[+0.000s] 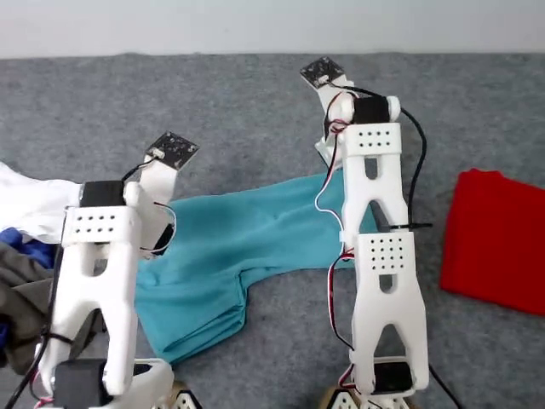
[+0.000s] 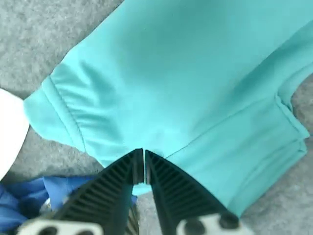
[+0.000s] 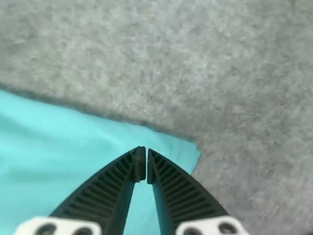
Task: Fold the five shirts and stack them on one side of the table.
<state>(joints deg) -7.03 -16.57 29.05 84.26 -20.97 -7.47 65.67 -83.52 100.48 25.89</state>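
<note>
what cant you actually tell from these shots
- High view: the pile of white, blue and grey shirts is cut by the left edge and the left arm; count unclear.
- High view: red shirt runs past the right edge.
- Wrist views: shut fingers hide whether the teal shirt is pinched.

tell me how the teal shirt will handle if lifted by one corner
Likely floppy: the teal shirt lies in soft wrinkles and bunched folds, so it should sag from any pinch. Probably light: its hem looks thin. It may drag rather than slide on the fuzzy grey table.
</note>
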